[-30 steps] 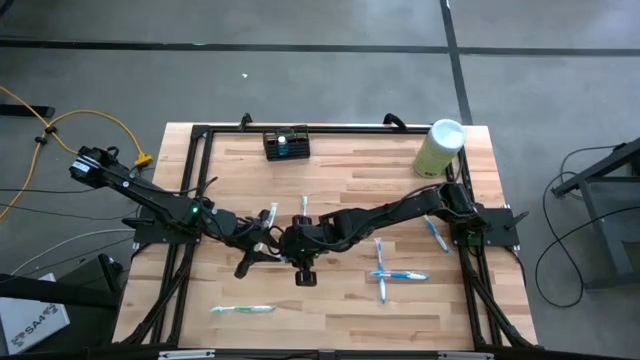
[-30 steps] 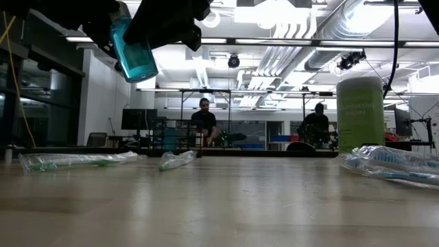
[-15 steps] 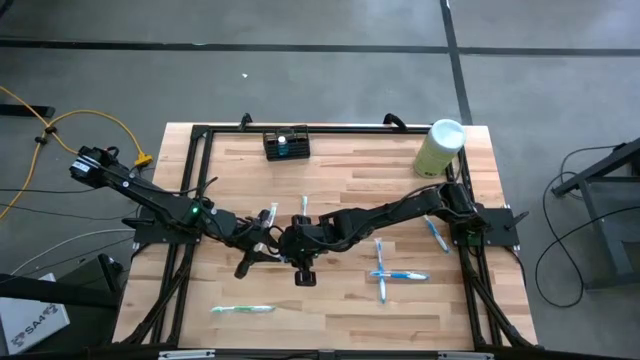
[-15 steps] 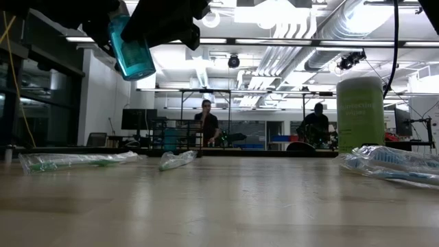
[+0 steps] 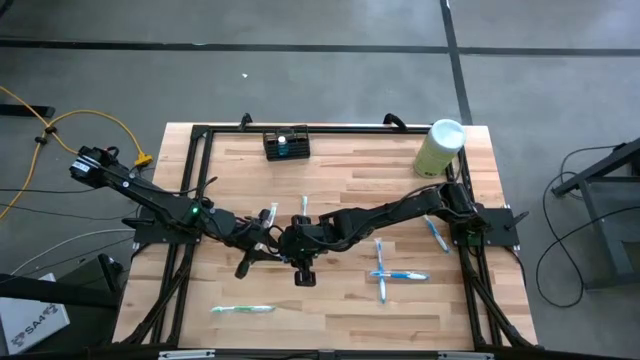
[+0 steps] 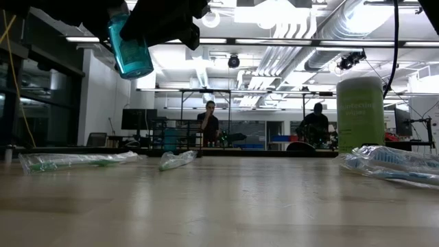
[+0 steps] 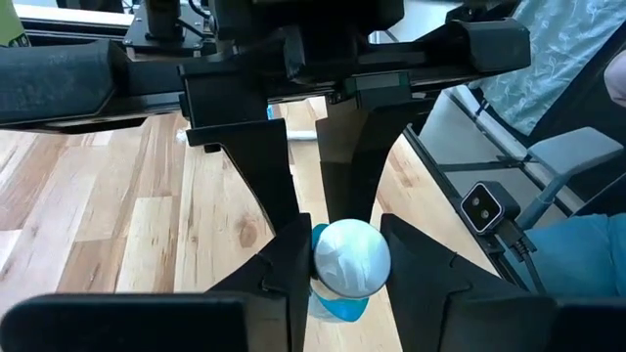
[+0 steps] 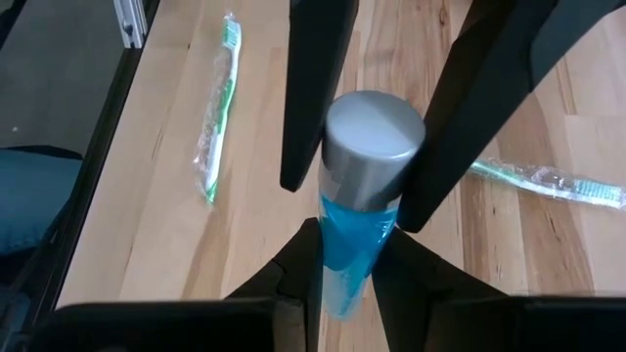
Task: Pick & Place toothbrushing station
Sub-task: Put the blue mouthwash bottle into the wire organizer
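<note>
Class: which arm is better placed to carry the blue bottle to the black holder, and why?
Probably left. The black holder stands at the far edge, slightly toward the left arm's side, and the left gripper is at the cap of the blue bottle. The right gripper grips its body.

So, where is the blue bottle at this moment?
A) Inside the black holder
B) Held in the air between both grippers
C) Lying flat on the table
B: the blue bottle hangs above the table, between the right gripper and the left gripper.
</note>
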You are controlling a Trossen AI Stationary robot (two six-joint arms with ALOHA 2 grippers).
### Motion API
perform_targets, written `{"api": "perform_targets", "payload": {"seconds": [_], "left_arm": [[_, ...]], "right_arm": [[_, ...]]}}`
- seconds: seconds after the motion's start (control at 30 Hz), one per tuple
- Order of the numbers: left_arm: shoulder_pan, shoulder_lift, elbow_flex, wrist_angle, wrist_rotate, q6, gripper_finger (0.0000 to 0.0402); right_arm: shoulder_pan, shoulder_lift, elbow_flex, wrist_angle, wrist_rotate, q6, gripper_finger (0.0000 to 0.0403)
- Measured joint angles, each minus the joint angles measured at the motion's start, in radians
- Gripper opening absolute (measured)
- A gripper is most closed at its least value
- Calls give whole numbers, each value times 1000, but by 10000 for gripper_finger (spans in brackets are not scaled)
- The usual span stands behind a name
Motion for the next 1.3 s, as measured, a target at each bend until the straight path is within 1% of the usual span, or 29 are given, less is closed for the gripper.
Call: {"api": "perform_targets", "payload": {"seconds": [0.37,0.47,0.57,0.87,1.0,1.2,1.3], "left_arm": [[0,0,0,0,0,-3,97],[0,0,0,0,-1,-3,92],[0,0,0,1,-2,-6,92],[1,0,0,1,-4,-12,91],[1,0,0,1,-4,-10,91],[1,0,0,-8,-4,-23,91],[-1,0,0,-10,-4,-25,91]], "right_arm": [[0,0,0,0,0,-3,64],[0,0,0,-1,0,-3,70],[0,0,0,-1,0,-4,88],[1,0,0,-1,-1,-27,169],[1,0,0,-1,0,-26,198],[1,0,0,-29,7,-26,220],[1,0,0,-58,42,-29,221]]}}
